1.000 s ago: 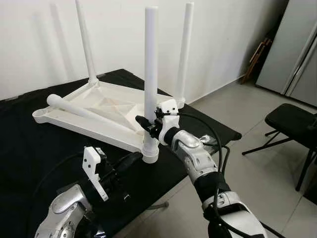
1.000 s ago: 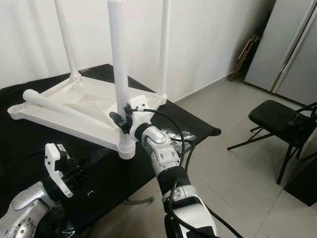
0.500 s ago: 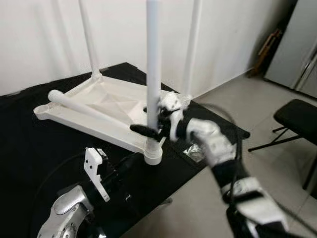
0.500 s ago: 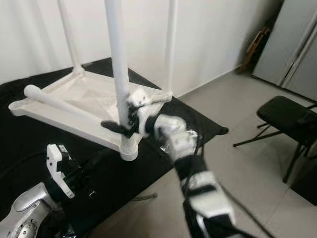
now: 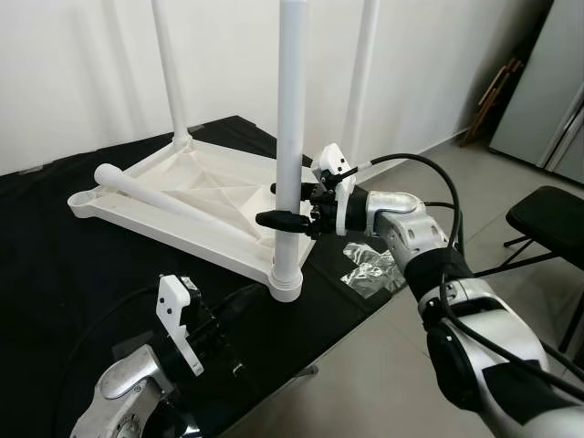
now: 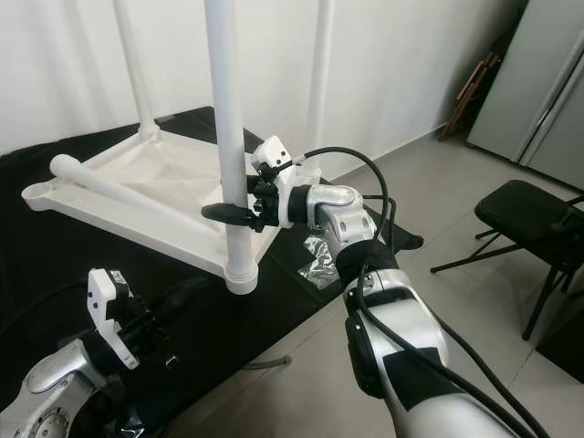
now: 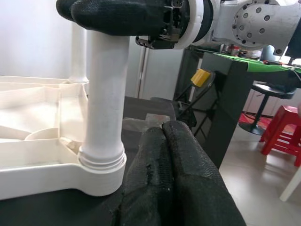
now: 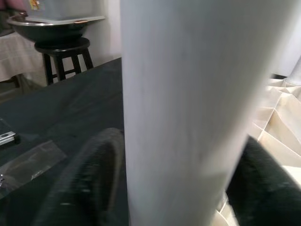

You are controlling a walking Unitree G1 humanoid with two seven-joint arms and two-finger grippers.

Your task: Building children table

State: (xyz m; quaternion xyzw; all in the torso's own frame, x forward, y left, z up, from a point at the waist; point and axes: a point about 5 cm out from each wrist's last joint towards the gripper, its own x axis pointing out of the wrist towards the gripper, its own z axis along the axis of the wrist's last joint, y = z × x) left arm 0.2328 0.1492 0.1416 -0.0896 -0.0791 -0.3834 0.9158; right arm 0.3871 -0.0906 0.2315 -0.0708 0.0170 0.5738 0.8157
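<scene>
A white plastic children's table (image 5: 196, 187) lies upside down on a black cloth. Three legs stand upright in its corners. A fourth leg (image 5: 164, 201) lies loose across the underside. My right gripper (image 5: 285, 205) reaches in from the right and is shut on the near upright leg (image 5: 292, 109), a little above its socket. In the right wrist view the leg (image 8: 183, 103) sits between the two black fingers (image 8: 94, 174). My left gripper (image 7: 162, 141) rests low on the cloth just short of that leg's base (image 7: 101, 169), shut with nothing in it.
A crumpled clear plastic bag (image 5: 370, 265) lies on the cloth by the table's right corner. The cloth's front edge runs close below the near leg. A black chair (image 5: 547, 219) and a grey cabinet (image 5: 547, 82) stand on the tiled floor to the right.
My right forearm has swung out from the near side to the right, with its gripper staying at the near leg. The left arm has hardly moved. The camera shifted slightly.
</scene>
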